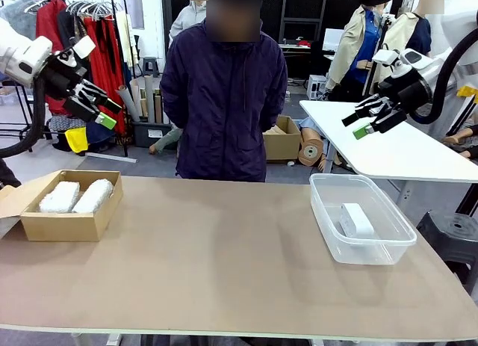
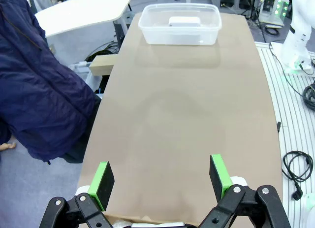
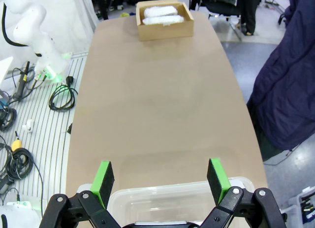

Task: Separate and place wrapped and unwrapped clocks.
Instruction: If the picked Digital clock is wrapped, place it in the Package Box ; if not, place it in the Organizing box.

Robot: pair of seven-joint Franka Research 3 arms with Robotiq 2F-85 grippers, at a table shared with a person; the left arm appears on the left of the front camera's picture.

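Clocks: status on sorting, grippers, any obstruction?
Left gripper and right gripper open, raised, holding nothing. Two bubble-wrapped clocks side by side in cardboard box; bare white clock in clear tub. Nothing in the way.

The front camera sits raised, back from the counter's [image 1: 224,256] near edge, facing across it toward the person [image 1: 224,99] opposite. Each wrist camera looks down the counter lengthwise from high above one end: the left toward the clear tub [image 2: 179,25], the right toward the cardboard box [image 3: 165,20]. All three share the counter's bare middle.
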